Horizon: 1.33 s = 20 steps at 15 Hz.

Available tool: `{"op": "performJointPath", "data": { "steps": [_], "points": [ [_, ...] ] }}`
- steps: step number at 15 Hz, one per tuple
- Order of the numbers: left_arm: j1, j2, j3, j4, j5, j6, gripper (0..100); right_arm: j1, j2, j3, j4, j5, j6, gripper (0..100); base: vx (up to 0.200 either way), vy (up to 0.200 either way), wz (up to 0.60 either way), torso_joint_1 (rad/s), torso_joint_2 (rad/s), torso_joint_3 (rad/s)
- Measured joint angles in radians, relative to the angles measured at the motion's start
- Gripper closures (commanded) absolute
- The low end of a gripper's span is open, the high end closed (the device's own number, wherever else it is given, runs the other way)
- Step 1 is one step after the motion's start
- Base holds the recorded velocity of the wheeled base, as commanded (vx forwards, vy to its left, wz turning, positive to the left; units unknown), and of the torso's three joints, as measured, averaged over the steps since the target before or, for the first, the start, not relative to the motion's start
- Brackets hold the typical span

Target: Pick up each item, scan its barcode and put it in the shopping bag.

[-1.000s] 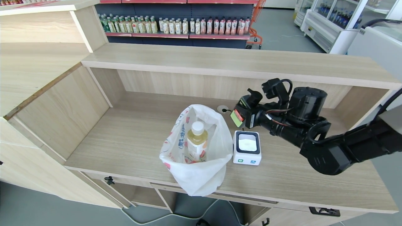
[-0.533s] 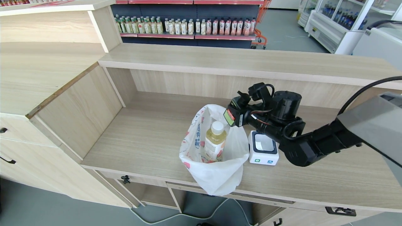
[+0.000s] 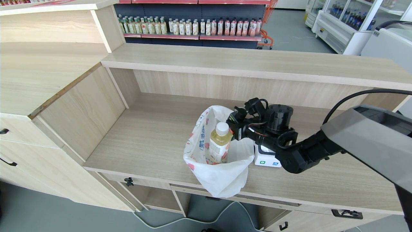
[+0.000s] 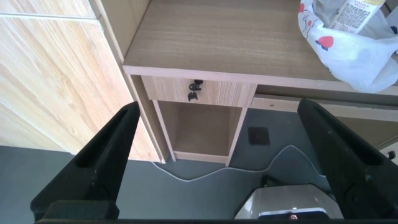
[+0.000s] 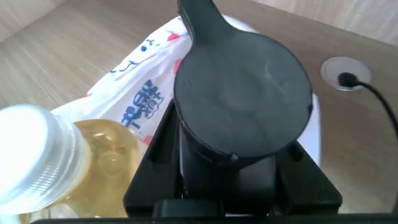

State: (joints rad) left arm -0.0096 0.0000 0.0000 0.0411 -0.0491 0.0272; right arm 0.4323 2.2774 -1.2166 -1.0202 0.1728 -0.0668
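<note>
A light wood-grain counter (image 3: 151,138) is seen, recessed below a raised ledge (image 3: 244,62). Near its front edge a white printed shopping bag (image 3: 219,175) is stood open. A small white barcode scanner (image 3: 266,160) is set just beside it, on the right. A cable grommet (image 5: 344,70) is fitted into the top behind them.

Head view: down onto the desk (image 3: 145,141). Left wrist: high, facing the desk front. Right wrist: close above the shopping bag (image 3: 219,177), shared by all.

Right arm (image 3: 299,154) covers most of the scanner (image 3: 265,161); bottle (image 3: 220,143) half-hidden in shopping bag (image 3: 219,177).
</note>
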Motion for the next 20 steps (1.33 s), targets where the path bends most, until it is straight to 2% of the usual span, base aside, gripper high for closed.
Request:
{"op": "performJointPath", "data": {
  "steps": [5,16,20],
  "points": [
    [0.000,0.000,0.000,0.000,0.000,0.000,0,0.000,0.043,0.003,-0.001,0.022,-0.011,100,0.000,0.000,0.00,0.000,0.00,0.000],
    [0.001,0.000,0.000,0.000,0.000,0.000,0,-0.046,0.081,0.075,-0.013,0.053,-0.221,100,0.000,0.000,0.00,0.000,0.00,0.000],
    [0.000,0.000,0.000,0.000,0.000,0.000,0,-0.044,0.081,0.075,-0.012,0.104,-0.221,100,0.000,0.000,0.00,0.000,0.00,0.000]
  ]
}}
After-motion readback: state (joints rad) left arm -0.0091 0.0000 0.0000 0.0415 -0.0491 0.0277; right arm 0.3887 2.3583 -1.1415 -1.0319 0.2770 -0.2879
